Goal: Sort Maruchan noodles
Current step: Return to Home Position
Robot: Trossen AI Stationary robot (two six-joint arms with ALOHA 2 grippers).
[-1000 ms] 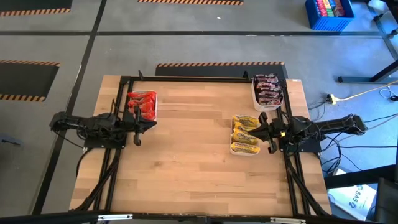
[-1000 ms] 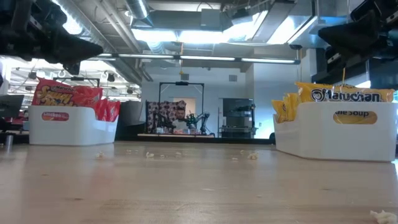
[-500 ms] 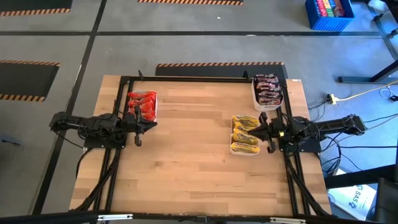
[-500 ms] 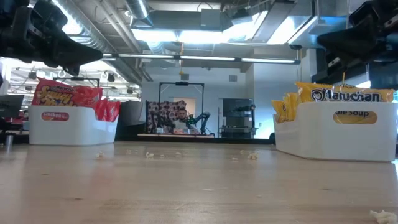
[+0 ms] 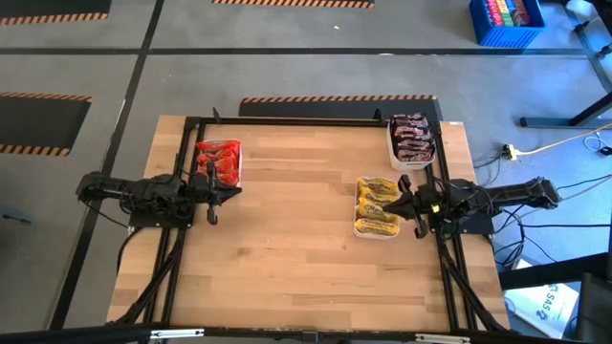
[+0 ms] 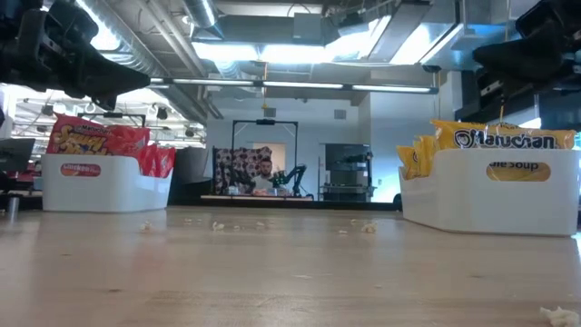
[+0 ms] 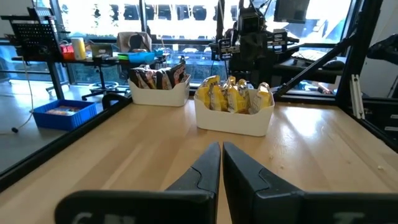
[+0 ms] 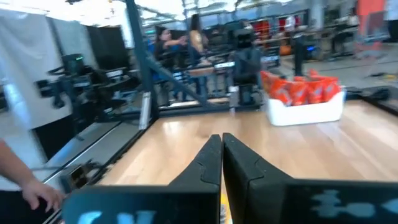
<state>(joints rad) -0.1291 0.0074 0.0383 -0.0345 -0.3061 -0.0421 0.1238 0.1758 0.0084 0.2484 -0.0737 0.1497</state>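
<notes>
Wooden table from above: left gripper hovers at the left edge, just beside a white bin of red-orange packets. Right gripper hovers at the right edge, just beside a second white bin of yellow packets. Dark brown packets fill a third bin at the far right corner. Low view: red-orange packets stand in the bin on one side, yellow packets in the bin on the other, with crumbs on the wood between and dark arm shapes above each bin. Left wrist view: left fingers pressed together, nothing between them; the yellow and dark brown bins sit ahead across the table, with a blue crate off to the side. Right wrist view: right fingers closed on nothing, red-orange bin ahead. What looks like a person's hand shows at the picture's edge, and people stand far back in the room.
</notes>
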